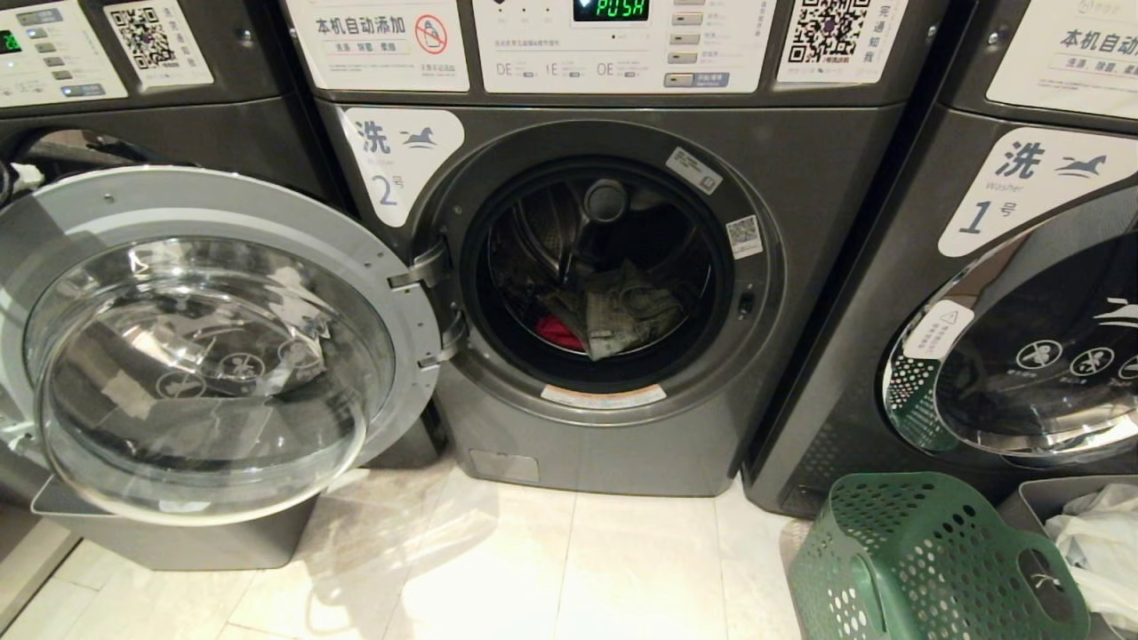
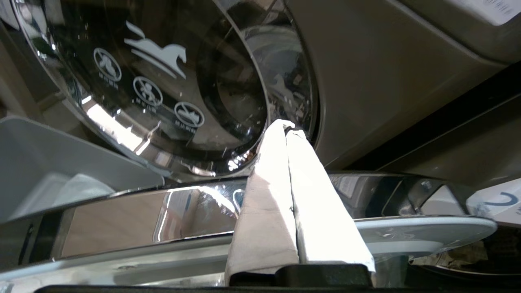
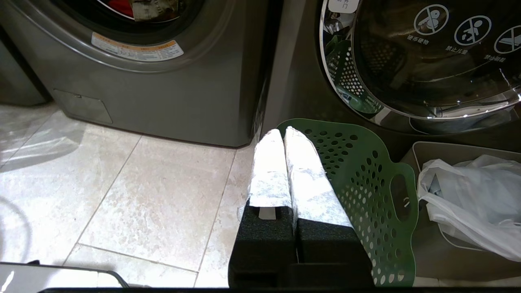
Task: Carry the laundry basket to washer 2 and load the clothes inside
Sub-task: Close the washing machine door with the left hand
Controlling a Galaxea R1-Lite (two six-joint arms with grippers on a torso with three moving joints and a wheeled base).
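Note:
Washer 2 [image 1: 800, 267] stands in the middle with its round glass door [image 1: 204, 338] swung wide open to the left. In its drum lie the clothes: a grey-green garment [image 1: 622, 307] and a red one [image 1: 558, 332]. The green laundry basket [image 1: 925, 560] sits tilted on the floor at the lower right, in front of washer 1. Only a bit of my left arm shows in the head view, at the left edge. My left gripper [image 2: 287, 126] is shut and empty, right at the chrome edge of the open door [image 2: 142, 219]. My right gripper [image 3: 283, 132] is shut and empty above the floor, next to the basket [image 3: 366, 183].
Washer 1 [image 1: 1022, 178] stands to the right with its door closed, an unlabelled washer [image 1: 178, 116] to the left. A grey bin [image 1: 1031, 498] holding a white plastic bag [image 1: 1098, 533] stands beside the basket. Another grey bin [image 2: 61, 162] stands under the left washer. The floor is pale tile [image 1: 569, 569].

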